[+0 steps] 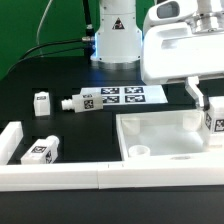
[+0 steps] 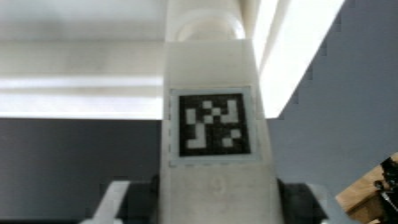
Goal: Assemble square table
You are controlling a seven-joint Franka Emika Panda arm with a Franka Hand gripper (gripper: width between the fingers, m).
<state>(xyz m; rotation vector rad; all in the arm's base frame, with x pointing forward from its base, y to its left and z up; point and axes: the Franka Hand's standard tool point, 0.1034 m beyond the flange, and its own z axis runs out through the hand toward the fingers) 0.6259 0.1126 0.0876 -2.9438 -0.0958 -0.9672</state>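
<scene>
Early stage: the white plastic square slab with raised rim [image 1: 168, 136] lies on the black worktop [image 1: 85, 130], its visible corner socket empty. Three short white tagged legs are loose: leg lying end-on, leg by the marker board [image 1: 76, 101], leg by the white wall [image 1: 40, 151]. The claw [image 1: 207, 108] is pinching the fourth leg [image 2: 214, 120] at the slab's right edge. No readable writing, only black-and-white tags.

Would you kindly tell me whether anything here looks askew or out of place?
Nothing is damaged or spilled. One loose leg lies tipped over beside the marker board, another leg by the white wall. A third leg lies end-on, and the hand holds the fourth leg near the tabletop.
</scene>
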